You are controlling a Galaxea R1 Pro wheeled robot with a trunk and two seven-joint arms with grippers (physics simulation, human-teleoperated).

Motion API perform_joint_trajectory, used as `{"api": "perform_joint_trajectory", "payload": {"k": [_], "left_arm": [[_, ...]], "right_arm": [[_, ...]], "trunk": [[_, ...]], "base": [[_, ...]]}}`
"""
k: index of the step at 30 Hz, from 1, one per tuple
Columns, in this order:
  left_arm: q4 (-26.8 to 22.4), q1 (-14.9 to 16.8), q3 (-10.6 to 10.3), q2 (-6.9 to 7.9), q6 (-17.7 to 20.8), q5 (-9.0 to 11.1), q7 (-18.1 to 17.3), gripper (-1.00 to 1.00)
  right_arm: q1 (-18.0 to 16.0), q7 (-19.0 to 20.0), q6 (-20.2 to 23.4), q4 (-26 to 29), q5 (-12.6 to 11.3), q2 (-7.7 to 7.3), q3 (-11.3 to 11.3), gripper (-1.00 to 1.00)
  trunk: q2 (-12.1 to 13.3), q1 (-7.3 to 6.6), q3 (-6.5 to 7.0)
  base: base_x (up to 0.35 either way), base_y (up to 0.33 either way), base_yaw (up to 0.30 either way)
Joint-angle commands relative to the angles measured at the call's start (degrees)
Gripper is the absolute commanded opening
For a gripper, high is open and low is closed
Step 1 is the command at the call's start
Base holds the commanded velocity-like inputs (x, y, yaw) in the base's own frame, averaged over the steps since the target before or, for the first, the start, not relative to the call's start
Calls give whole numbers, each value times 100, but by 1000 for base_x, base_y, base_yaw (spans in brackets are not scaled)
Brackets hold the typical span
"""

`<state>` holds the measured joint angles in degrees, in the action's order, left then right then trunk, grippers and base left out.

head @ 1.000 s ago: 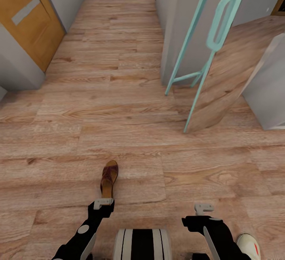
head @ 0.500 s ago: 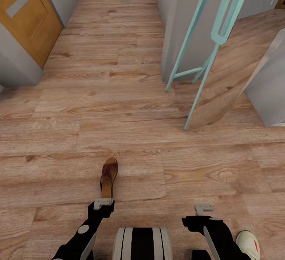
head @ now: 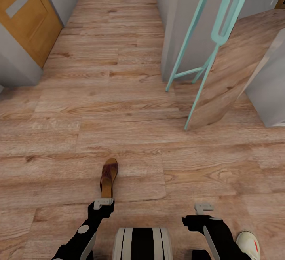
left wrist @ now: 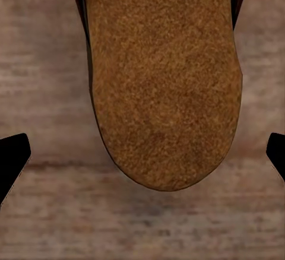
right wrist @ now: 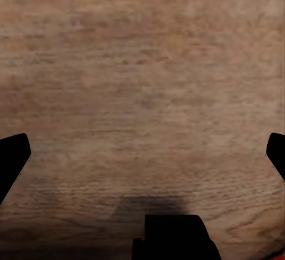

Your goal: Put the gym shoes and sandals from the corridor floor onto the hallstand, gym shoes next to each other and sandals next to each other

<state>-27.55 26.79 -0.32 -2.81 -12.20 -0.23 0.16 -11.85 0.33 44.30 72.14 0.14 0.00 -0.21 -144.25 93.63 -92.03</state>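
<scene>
The left gripper (head: 103, 202) hangs low over the corridor floor (head: 118, 105), its fingers spread wide and holding nothing. In the left wrist view the two dark fingertips (left wrist: 13, 156) sit far apart at either side, with the tan heel end of a sandal (left wrist: 163, 88) between them but further out, not yet enclosed. From the head view, that sandal (head: 108, 177) lies flat on the planks just beyond the left gripper, heel toward the robot, brown straps at the far end.

The right gripper (head: 203, 208) is also wide open and empty, poised above bare floor. Close by the right arm, at the lower right corner of the head view, the white toe of a gym shoe (head: 248, 244) with a red accent rests on the floor, partly cut off by the frame edge.

Further out stand a leaning teal frame (head: 206, 54), grey walls and an orange door (head: 23, 18).

Judging by this, the task is at an early stage: both visible shoes are on the floor and nothing is gripped. The second sandal, the second gym shoe and the hallstand cannot be located here, so whether anything has reached the rack is unknown.
</scene>
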Motion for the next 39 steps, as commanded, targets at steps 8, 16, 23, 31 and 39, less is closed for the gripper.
{"api": "perform_joint_trajectory", "payload": {"k": [8, 16, 23, 31, 39], "left_arm": [[4, 2, -3, 1, -19, -3, 0, 100], [4, 2, -3, 0, -19, -3, 1, 100], [4, 2, -3, 0, -19, -3, 1, 100], [4, 2, -3, 0, -19, -3, 1, 100], [4, 2, -3, 0, -19, -3, 2, 100]], "right_arm": [[-1, 2, 26, 41, 1, 7, 3, 100], [-1, 6, 26, 46, 1, 8, 4, 100], [-1, 3, 26, 50, 3, 9, 4, 100], [-1, 4, 26, 50, 4, 9, 4, 100], [-1, 4, 26, 51, 3, 9, 4, 100]], "trunk": [[-1, 0, -3], [-1, 0, -3], [-1, 0, -8], [-1, 0, -52], [-1, 0, -74]], "base": [[150, 0, 0], [37, 0, 0], [7, 0, 0], [1, 0, 0], [0, 0, 0]]}}
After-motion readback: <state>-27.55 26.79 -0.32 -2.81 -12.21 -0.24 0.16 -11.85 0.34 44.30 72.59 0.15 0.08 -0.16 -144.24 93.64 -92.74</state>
